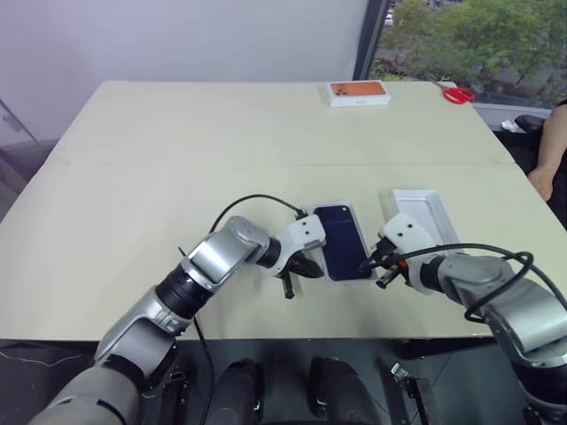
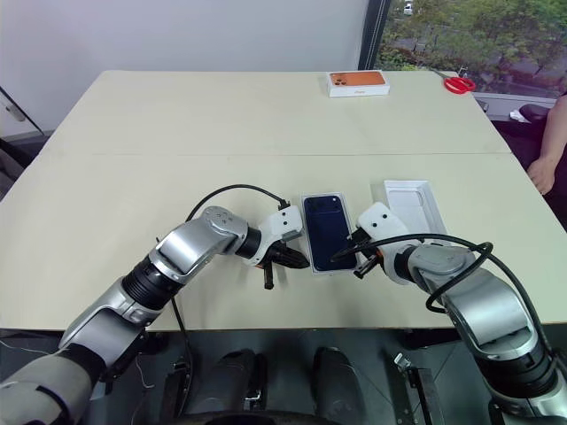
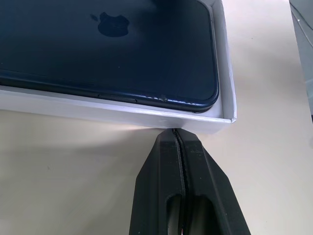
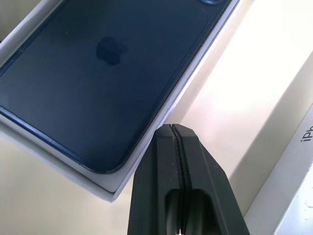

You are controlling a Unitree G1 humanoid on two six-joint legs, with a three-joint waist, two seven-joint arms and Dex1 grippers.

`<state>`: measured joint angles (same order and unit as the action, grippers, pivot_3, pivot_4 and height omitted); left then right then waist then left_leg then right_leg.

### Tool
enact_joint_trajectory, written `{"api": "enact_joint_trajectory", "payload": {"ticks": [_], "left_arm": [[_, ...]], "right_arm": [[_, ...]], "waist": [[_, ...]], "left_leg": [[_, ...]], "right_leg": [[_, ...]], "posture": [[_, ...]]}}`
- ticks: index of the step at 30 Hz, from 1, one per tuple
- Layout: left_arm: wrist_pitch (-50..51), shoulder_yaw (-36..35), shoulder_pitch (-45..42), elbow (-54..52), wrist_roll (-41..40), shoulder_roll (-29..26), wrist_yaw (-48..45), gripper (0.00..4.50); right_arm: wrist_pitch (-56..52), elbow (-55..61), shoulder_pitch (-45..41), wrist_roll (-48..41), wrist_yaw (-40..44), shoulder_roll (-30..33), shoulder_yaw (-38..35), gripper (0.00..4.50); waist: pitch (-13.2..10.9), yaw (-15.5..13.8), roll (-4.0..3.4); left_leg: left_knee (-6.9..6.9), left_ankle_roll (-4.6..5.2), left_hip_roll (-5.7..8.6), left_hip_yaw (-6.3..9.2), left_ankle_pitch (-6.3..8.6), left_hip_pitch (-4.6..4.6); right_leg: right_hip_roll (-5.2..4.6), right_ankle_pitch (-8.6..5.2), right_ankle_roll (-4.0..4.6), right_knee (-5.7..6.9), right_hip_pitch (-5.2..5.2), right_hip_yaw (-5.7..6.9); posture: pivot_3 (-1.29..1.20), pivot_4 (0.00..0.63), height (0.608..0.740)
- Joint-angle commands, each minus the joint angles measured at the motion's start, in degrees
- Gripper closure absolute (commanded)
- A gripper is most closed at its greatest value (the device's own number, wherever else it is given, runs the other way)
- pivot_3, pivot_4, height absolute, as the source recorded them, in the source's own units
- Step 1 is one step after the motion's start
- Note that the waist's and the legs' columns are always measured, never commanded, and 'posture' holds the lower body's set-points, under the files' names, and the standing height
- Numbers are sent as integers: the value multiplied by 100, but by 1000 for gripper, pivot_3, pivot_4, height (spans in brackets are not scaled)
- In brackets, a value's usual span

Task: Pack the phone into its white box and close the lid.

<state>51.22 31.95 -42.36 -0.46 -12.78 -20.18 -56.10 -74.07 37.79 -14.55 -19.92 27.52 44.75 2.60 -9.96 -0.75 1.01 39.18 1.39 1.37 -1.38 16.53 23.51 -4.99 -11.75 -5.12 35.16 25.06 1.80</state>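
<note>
Left eye view: phone (image 1: 343,241) already in white box (image 3: 222,63); lid (image 1: 423,212) at its 3 o'clock, not fitted. Left gripper (image 1: 299,267), right gripper (image 1: 376,261) both clenched, empty.

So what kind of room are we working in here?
Probably an office or lab space set up for tabletop trials: a wide beige table against a plain white wall, a big window looking onto trees, and a person's arm at the table's edge.
</note>
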Motion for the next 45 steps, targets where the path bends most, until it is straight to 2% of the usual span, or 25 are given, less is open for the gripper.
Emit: {"api": "enact_joint_trajectory", "payload": {"ticks": [1,3,7,10,12,18,25,27,32,39,43,45], "left_arm": [[-117,-389,111,-358,-164,-147,-32,4494],[-447,-750,280,-475,-249,-340,-60,4500],[-1422,-1403,561,-313,-194,-445,206,4500],[-2225,-1794,898,-299,-357,-460,32,4500],[-3137,-2052,1196,-345,-406,-461,-158,4500],[-3208,-2203,1507,-498,-984,-848,-1121,4500],[-3205,-2220,1659,-630,-1027,-964,-1175,4500],[-3212,-2213,1703,-655,-1008,-945,-1134,4500],[-3211,-2213,1728,-659,-993,-911,-1039,4500],[-3108,-2492,1747,-509,-1116,-953,-860,4500],[-3176,-2788,1720,-176,-1000,-1032,-564,4500],[-3231,-2938,1679,86,-931,-1114,-444,4500]], "right_arm": [[-97,274,-123,-250,192,119,-616,4247],[-547,193,-434,-391,142,-48,-1171,3625],[-1559,-190,-1045,-158,-361,-344,-1550,1778],[-1843,-681,-1316,-149,-638,-671,-1678,1778],[-1843,-1058,-1427,-196,-788,-864,-1728,1778],[-1843,-1865,-1629,-117,-1201,-972,-1619,1778],[-1843,-2286,-1713,-315,-1371,-916,-1552,1778],[-1843,-2368,-1737,-383,-1401,-891,-1512,2279],[-1843,-2413,-1780,-608,-1504,-866,-1547,4484],[-1843,-2122,-2129,-1239,-1694,-905,-1947,4484],[-1843,-1717,-2339,-2596,-1788,-1052,-2158,4484],[-1843,-1693,-2497,-3817,-2233,-1512,-2320,4484]], "waist": [[0,0,0],[-1,19,-2],[0,2,-4],[2,-6,-4],[2,2,-6],[2,1,-12],[3,14,-12],[3,16,-12],[3,17,-12],[1,22,-15],[-3,50,-21],[-2,60,-20]], "left_leg": [[0,0,0,0,0,0],[0,0,-2,1,0,-1],[0,0,-12,0,0,-5],[-2,-1,-12,2,0,-4],[-3,-1,-10,-3,0,-3],[-1,-2,-5,-8,-1,-1],[-2,0,-5,-9,0,-1],[-2,0,-6,-9,0,-2],[-2,1,-6,-9,0,-2],[-2,1,-6,-9,1,-2],[-2,1,-12,-8,1,-3],[-4,3,-19,-6,2,-4]], "right_leg": [[0,0,0,0,1,0],[0,0,0,1,1,0],[0,1,2,2,2,-1],[-8,0,4,1,0,-3],[-15,0,7,-4,0,-7],[-24,-8,30,0,3,-8],[-5,3,8,0,2,-5],[-3,4,7,1,1,-3],[0,5,5,2,1,-2],[1,4,4,2,2,-2],[6,5,3,4,3,-2],[14,5,3,6,3,-2]], "posture": [[0,150,740],[0,150,740],[0,150,740],[0,150,740],[0,150,740],[0,150,740],[0,150,740],[0,150,740],[0,150,740],[0,150,740],[0,150,740],[0,150,740]]}}
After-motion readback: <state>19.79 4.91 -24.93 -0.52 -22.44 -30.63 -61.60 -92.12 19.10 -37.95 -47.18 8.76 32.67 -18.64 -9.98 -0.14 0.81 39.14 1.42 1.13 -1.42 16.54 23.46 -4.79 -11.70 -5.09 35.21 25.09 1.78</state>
